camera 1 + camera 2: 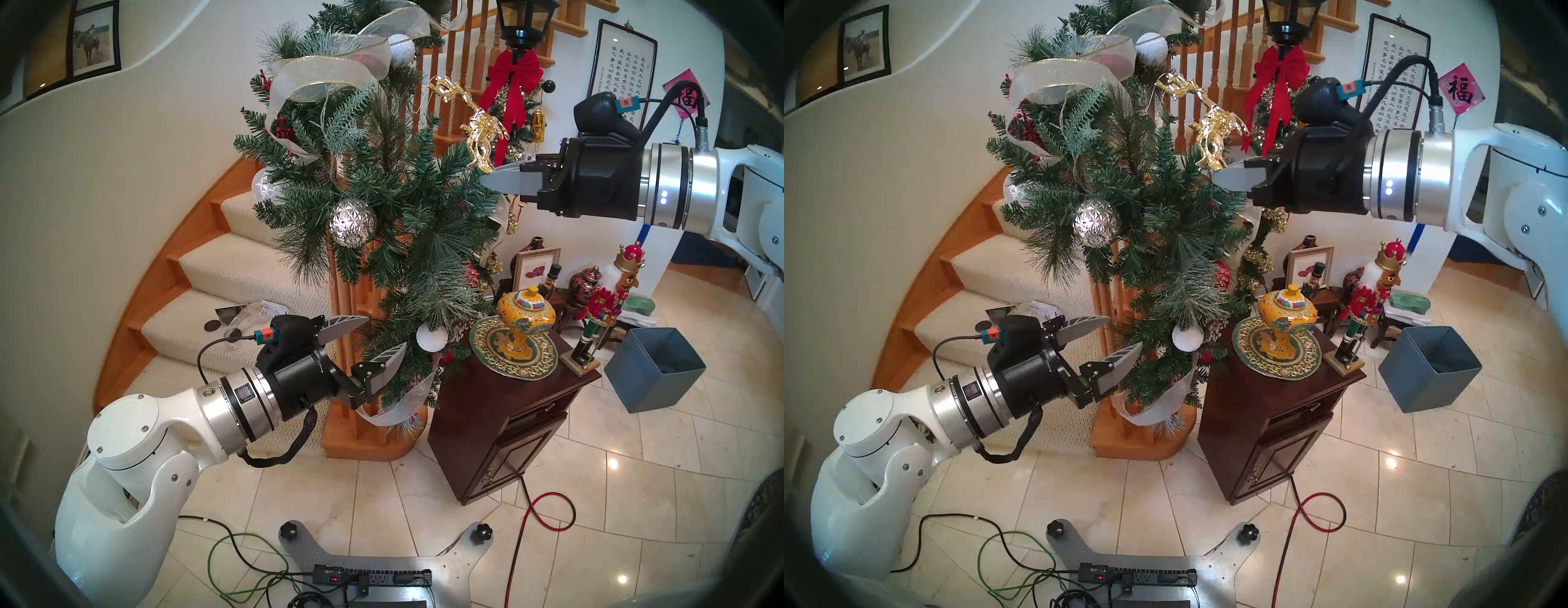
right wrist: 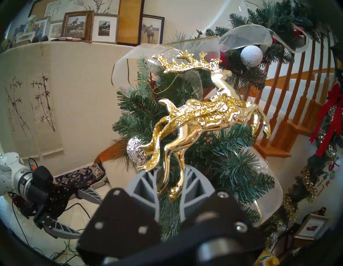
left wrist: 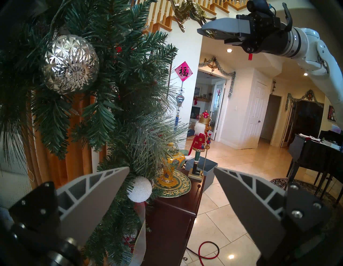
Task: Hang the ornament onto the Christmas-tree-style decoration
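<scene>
Gleaming cream floor tiles [image 1: 382, 501] beneath carpeted stairs [image 1: 237, 263].

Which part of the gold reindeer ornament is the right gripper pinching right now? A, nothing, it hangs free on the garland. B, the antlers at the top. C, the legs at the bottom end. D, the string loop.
C: in the right wrist view the right gripper is shut on the lower legs of the gold reindeer ornament, antlers pointing up.
</scene>
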